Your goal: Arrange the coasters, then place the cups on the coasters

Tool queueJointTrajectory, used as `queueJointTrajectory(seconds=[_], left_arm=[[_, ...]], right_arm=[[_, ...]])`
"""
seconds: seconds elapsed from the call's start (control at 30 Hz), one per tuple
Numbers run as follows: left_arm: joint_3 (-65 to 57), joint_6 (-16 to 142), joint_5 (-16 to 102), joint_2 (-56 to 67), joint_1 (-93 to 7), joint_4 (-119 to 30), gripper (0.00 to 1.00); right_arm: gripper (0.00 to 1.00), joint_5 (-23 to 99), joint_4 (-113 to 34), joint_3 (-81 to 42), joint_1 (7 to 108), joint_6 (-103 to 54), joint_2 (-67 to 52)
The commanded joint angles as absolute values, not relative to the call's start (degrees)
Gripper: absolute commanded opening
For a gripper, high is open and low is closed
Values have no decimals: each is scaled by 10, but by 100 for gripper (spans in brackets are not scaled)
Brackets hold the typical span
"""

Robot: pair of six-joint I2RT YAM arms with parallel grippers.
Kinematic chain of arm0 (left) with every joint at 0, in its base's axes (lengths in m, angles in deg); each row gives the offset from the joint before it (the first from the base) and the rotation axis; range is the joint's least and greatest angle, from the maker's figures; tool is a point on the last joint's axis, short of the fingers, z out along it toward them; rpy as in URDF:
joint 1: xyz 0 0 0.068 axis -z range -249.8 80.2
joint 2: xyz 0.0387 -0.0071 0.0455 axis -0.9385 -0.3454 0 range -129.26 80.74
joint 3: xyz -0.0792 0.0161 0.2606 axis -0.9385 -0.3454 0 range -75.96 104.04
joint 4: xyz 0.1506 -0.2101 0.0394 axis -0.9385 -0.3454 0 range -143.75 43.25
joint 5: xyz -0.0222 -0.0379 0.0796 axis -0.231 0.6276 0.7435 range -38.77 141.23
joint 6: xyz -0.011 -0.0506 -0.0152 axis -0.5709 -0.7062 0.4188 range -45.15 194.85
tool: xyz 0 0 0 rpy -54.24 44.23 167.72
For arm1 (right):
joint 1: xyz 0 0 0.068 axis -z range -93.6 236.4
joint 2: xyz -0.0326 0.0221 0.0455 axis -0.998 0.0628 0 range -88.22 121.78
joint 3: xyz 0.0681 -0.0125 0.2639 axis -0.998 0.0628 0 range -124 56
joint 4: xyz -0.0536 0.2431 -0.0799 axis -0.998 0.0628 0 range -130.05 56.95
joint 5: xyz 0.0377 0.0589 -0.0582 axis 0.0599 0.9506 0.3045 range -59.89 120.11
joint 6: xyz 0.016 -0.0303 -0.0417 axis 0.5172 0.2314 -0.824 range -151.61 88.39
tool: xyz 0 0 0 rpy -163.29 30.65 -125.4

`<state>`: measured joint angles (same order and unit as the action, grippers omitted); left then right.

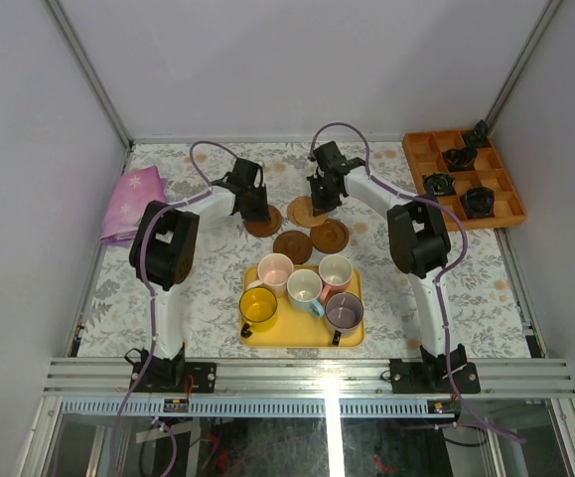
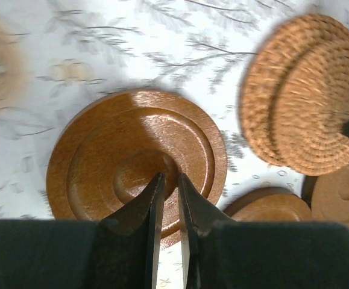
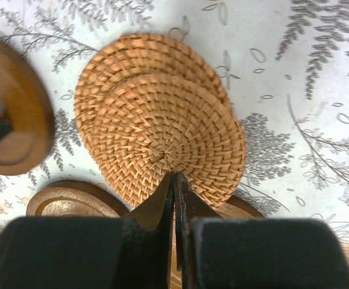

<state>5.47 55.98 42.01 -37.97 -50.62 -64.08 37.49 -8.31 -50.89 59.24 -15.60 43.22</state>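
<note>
Three brown wooden coasters lie mid-table: one (image 1: 263, 226) (image 2: 137, 159) under my left gripper (image 1: 250, 202) (image 2: 168, 176), the other two (image 1: 293, 245) (image 1: 330, 236) just behind the yellow tray (image 1: 302, 335). Two woven round coasters (image 1: 305, 211) (image 3: 162, 126) lie overlapped under my right gripper (image 1: 323, 195) (image 3: 175, 175). Both grippers are shut with nothing held, tips pointing down at those coasters; whether the tips touch them I cannot tell. Yellow (image 1: 258, 306), pale pink (image 1: 275, 268), light blue (image 1: 305, 287), salmon (image 1: 336, 270) and mauve (image 1: 344, 311) cups stand upright on the tray.
An orange compartment tray (image 1: 418, 159) with small black gadgets sits at the back right. A pink cloth (image 1: 133, 204) lies at the left edge. Walls close in the table on three sides.
</note>
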Motion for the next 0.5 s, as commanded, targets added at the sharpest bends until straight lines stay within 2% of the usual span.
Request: queueJointTrajectory(seconds=[0.0,0.17,0.47], left_arm=[[17,534,451,-368,-553,-669,13],[16,538,483,-371,-581,-673,13],[101,556,493,-415,-589,-684,13]], right_arm=[[0,286,-25,-493,627,-126,440],[0,256,-27,-481,668,-108,435],[0,214,-25,-507,685,-120,435]])
